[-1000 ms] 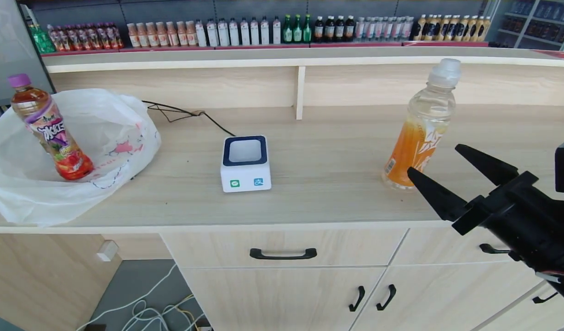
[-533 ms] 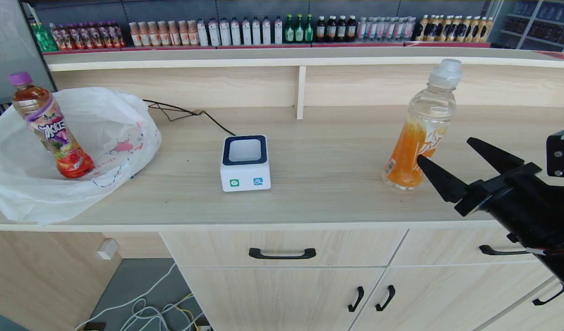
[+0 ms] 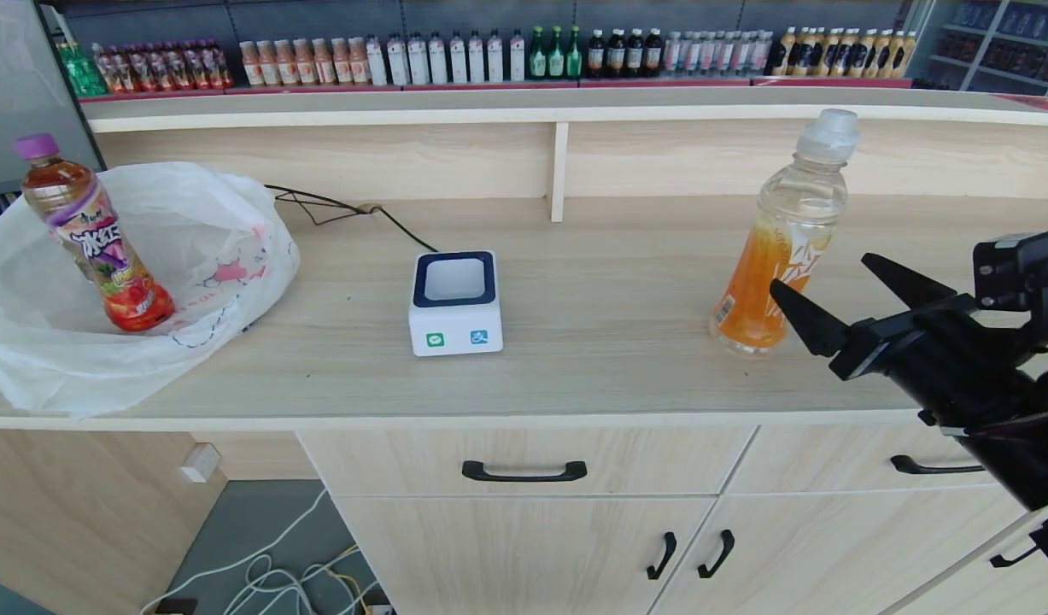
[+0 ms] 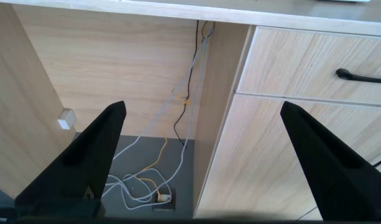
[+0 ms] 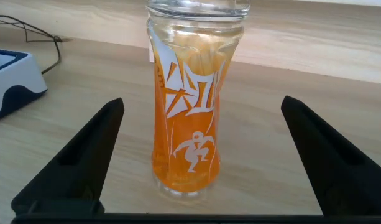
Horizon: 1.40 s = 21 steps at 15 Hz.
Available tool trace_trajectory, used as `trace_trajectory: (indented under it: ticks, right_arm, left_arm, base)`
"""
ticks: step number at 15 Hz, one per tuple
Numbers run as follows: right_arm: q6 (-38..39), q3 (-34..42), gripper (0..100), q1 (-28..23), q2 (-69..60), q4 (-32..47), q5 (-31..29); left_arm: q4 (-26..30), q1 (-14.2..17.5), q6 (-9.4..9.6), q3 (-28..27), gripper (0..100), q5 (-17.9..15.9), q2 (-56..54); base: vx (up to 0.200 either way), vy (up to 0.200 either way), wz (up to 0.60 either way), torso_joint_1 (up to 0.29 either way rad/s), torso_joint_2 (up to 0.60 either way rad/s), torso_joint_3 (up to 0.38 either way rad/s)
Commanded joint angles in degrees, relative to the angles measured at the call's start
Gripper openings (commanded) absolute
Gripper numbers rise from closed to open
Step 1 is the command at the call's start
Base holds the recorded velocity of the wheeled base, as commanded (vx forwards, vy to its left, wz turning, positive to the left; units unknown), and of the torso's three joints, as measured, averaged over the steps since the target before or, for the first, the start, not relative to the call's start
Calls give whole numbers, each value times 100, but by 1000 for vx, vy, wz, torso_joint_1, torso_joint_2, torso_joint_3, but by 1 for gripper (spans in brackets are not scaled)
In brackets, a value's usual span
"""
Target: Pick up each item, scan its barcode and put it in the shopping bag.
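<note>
Shopping bag (image 3: 207, 248), thin white plastic, sits crumpled at far left of counter (image 3: 609, 376), mouth open & facing up. Inside it a tea bottle (image 3: 92, 243) w/ purple cap & red-pink label stands tilted, top leaning left, base down in the plastic.

L gripper (image 4: 202, 106) is low, under counter level, facing the cabinet front (image 4: 302, 74) & the open gap beside it w/ loose floor cables (image 4: 146, 186). Jaws are spread wide, nothing betw. them.

Black cable (image 3: 336, 207) runs along back of counter from by the bag to the scanner (image 3: 455, 303). That's a small white box w/ dark blue rim round its top window, approx mid-counter, well apart from bag & from the 2nd bottle. Below it is a black drawer handle (image 3: 524, 471).

Right of centre the orange-drink bottle (image 3: 780, 256) stands upright on the counter: clear upper part, orange lower part, pale cap, barcode strip low on its left side.

R gripper (image 3: 818, 273) is level w/ the bottle's lower half, just right & in front of it, jaws wide open, empty. Nearer fingertip overlaps the bottle in head view; contact can't be told there. In R wrist view the bottle (image 5: 193, 124) sits centred betw. the 2 black fingers (image 5: 84, 162), clear gap each side, not touching.
</note>
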Motion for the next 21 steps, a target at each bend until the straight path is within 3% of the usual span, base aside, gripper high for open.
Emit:
trace_trajectory:
  ticks: [1,11,21]
  right_arm:
    - [-2,-31,100,-16,105,-8,2]
    - [7,-918,100,81,914,-8,2]
    - [157,-1226,100,54,914,-8,55]
  left_arm:
    - [-1,1,-2,0,100,0,1]
    - [-1,1,-2,0,100,0,1]
    - [-1,1,-2,0,100,0,1]
  base:
    - [0,0,0,0,0,0]
    - [0,0,0,0,0,0]
    - [0,0,0,0,0,0]
